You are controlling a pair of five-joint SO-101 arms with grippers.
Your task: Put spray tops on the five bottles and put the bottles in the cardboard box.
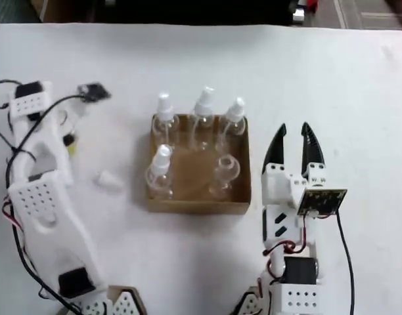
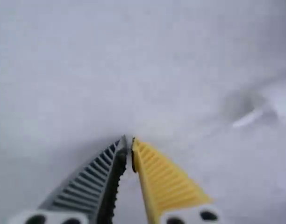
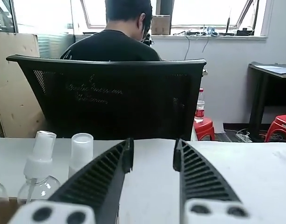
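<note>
The left gripper points down at the bare table. Its grey and yellow fingers are drawn together so that a hairline gap parts the tips, and there is nothing between them. In the high view the arm's own body covers most of it, with a sliver of yellow showing beneath. At about 2 o'clock from the tips in the left wrist view lies a pale smear, too blurred to name.

The right gripper sits at 3 o'clock of the cardboard box, just beside its wall. Its black fingers are spread in a wide V and hold nothing.

The box holds all five bottles. Three stand along its 12 o'clock side and one in the 7 o'clock corner, each wearing a spray top. The bare bottle, in the 5 o'clock corner, stands with its neck open.

A loose spray top lies on the table at 9 o'clock of the box, between it and the left arm and apart from both. Whether it has its tube cannot be made out.

In the right wrist view, two topped bottles stand beyond the near finger, their lower parts cut off by it. A black mesh chair stands past the table's far edge.
</note>
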